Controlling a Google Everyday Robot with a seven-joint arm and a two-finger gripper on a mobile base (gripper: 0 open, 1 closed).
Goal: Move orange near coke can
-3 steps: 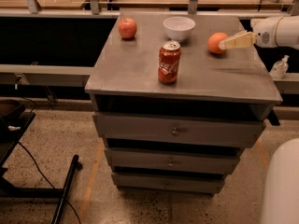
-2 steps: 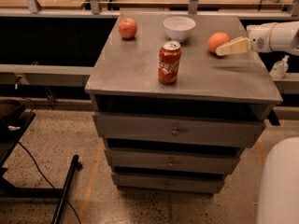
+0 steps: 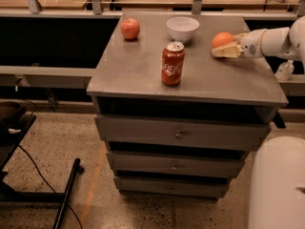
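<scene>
There was the grey tabletop [image 3: 143, 66], drawers [image 3: 179, 134] stacked under it. The white arm [image 3: 274, 42] reached in from the right edge, over the back right corner. A white bowl [image 3: 183, 28] sat at the back, middle. The can [image 3: 172, 64] stood upright near the centre, just in front of the bowl. The apple [image 3: 130, 28] was off at the back left, well apart from the rest. The orange [image 3: 222, 38] was at the back right, beside the bowl, and the hand [image 3: 219, 50] was closing on it, near finger across its lower front.
</scene>
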